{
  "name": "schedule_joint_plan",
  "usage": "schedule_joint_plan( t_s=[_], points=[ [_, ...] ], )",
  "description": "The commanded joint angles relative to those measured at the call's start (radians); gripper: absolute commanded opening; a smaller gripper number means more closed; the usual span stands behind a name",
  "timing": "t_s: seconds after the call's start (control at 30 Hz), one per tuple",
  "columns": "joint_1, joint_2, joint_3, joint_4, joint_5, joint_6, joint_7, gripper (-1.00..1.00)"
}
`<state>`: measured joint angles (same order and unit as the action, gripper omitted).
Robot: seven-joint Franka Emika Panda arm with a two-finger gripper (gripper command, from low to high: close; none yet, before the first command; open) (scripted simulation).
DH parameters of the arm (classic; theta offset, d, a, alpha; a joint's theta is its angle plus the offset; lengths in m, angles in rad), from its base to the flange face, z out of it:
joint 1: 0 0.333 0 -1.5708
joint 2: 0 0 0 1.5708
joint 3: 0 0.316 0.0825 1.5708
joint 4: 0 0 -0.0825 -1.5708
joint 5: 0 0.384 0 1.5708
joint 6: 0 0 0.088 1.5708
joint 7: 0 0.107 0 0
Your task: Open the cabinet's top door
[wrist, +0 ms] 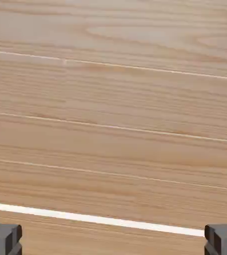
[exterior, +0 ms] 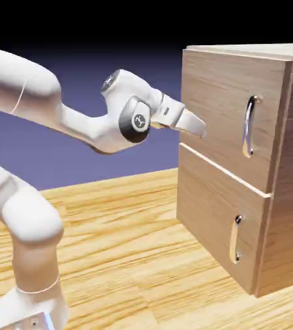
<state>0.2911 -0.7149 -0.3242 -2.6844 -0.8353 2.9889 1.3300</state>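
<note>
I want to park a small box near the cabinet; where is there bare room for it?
The wooden floor looks bare between the arm's base and the cabinet's lower door. It is crowded higher up, where the gripper nears the top door.

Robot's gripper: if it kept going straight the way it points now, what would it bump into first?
The gripper would probably bump into the wood of the top door, low down near the white gap. I can't tell exactly how far away the door is.
</note>
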Motion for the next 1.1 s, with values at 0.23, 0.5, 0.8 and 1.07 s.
schedule_joint_plan(
  t_s=[0.23,0.5,0.8,1.07],
  points=[
    [0.116,-0.06,-0.135,0.052,-0.348,-0.02,0.245,0.0],
    [0.233,-0.121,-0.27,0.105,-0.696,-0.04,0.491,0.0],
    [0.363,-0.189,-0.422,0.164,-1.087,-0.063,0.767,0.0],
    [0.48,-0.249,-0.557,0.216,-1.435,-0.083,1.012,0.0]
  ],
)
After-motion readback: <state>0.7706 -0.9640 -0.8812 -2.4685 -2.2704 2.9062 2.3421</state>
